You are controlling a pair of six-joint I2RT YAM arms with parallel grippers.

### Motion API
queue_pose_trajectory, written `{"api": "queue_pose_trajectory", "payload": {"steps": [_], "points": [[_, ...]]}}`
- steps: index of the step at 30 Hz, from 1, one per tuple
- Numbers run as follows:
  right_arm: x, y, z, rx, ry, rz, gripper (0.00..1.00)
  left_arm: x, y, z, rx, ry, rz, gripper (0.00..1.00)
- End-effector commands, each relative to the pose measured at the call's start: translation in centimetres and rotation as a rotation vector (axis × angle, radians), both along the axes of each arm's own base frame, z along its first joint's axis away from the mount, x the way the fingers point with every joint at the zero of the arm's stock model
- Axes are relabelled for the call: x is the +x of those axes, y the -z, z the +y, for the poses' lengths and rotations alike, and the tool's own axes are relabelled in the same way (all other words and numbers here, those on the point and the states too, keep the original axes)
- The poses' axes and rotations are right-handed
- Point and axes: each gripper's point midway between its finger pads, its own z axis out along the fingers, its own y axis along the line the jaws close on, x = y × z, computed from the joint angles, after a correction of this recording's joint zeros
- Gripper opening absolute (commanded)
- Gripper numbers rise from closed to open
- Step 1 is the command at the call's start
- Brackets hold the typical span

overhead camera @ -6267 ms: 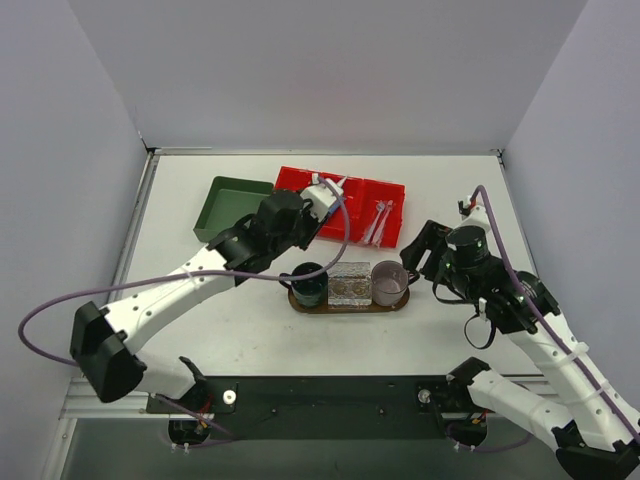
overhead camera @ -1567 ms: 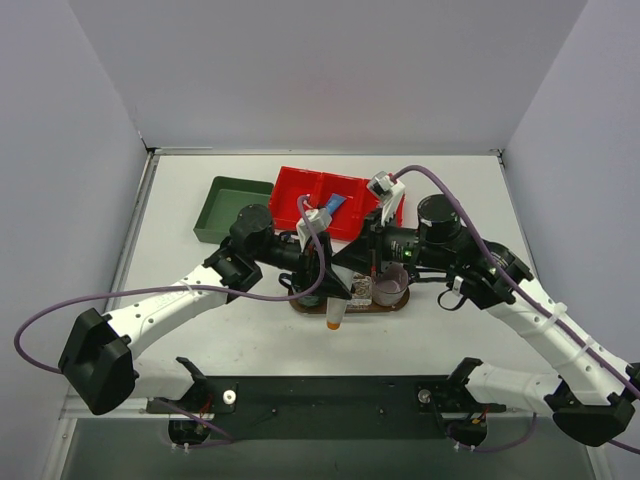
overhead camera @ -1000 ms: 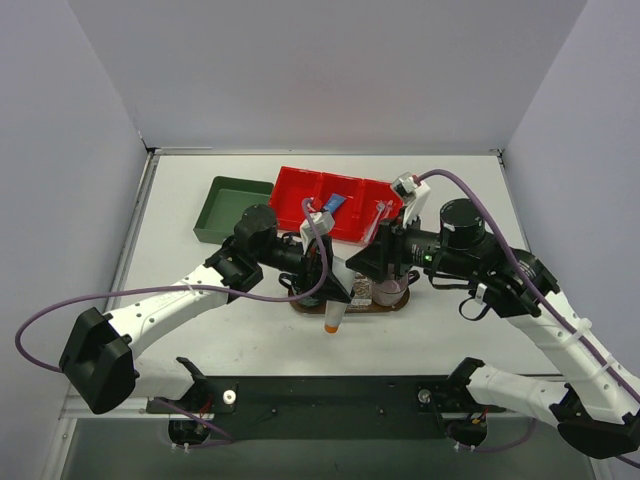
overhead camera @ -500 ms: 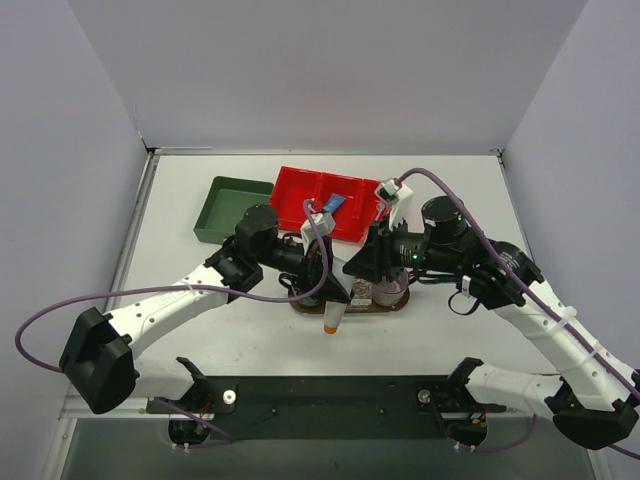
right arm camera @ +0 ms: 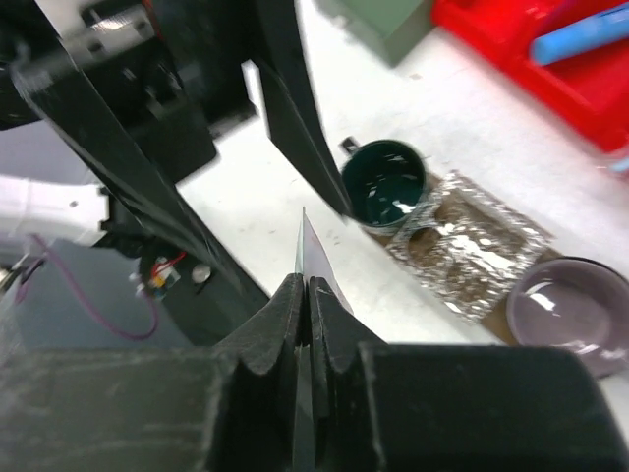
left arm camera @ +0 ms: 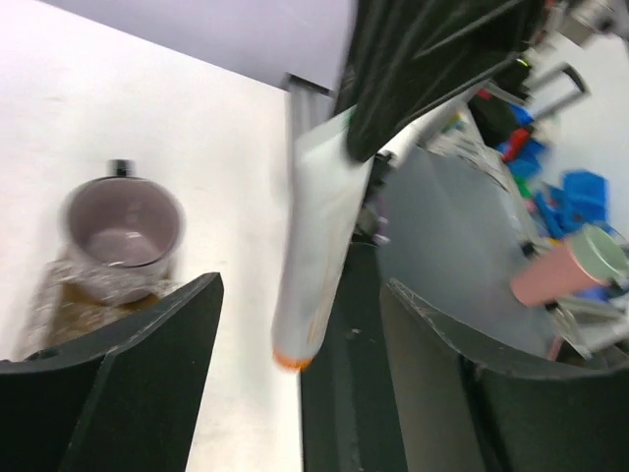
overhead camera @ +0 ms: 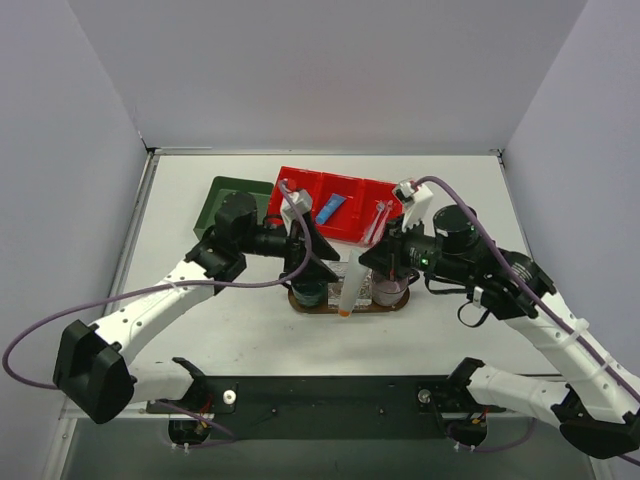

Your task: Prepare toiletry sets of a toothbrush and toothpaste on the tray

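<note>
A white toothpaste tube (overhead camera: 349, 285) with an orange cap hangs cap-down over the front of the brown tray (overhead camera: 299, 303). My right gripper (overhead camera: 366, 257) is shut on the tube's flat crimped end (right arm camera: 313, 254). My left gripper (overhead camera: 320, 256) stands open just left of the tube, with its fingers (left arm camera: 147, 364) pointing at the tube and not touching it. On the tray stand a dark green mug (overhead camera: 309, 291) and a translucent pink mug (overhead camera: 388, 288). A blue toothpaste tube (overhead camera: 331, 208) and pale toothbrushes (overhead camera: 378, 220) lie in the red bin.
The red three-compartment bin (overhead camera: 352, 196) sits behind the tray, and a green square box (overhead camera: 218, 196) is at its left. A crumpled foil piece (right arm camera: 472, 246) lies between the two mugs. Both arms crowd the space above the tray.
The left gripper opened, let go of the white tube and drew back to the left. The right gripper closed on the tube's flat end and now carries it.
</note>
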Motion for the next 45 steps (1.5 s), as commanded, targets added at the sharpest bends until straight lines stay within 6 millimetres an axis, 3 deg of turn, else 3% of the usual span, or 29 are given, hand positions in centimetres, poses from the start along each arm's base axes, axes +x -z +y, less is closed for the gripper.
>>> {"api": "queue_pose_trajectory", "payload": {"steps": [1, 5, 10, 13, 25, 45], "points": [[2.0, -1.8, -3.7, -0.02, 0.191, -0.17, 0.0, 4.4, -4.1, 3.1, -0.059, -0.234, -0.161, 0.77], [3.2, -1.2, -5.6, -0.084, 0.281, -0.237, 0.0, 8.2, -4.6, 6.4, -0.039, -0.461, -0.2, 0.81], [4.4, -0.4, -5.4, -0.134, 0.314, -0.331, 0.0, 13.5, -1.8, 9.8, 0.116, -0.794, -0.168, 0.82], [4.8, 0.2, -4.7, -0.148, 0.318, -0.365, 0.0, 14.3, -1.0, 10.7, 0.154, -0.859, -0.17, 0.81], [6.8, 1.2, -2.7, -0.155, 0.356, -0.463, 0.0, 14.6, -0.7, 10.9, 0.169, -0.872, -0.179, 0.81], [7.9, 3.2, -2.4, -0.185, 0.388, -0.474, 0.0, 14.5, -0.4, 10.7, 0.171, -0.859, -0.178, 0.82]]}}
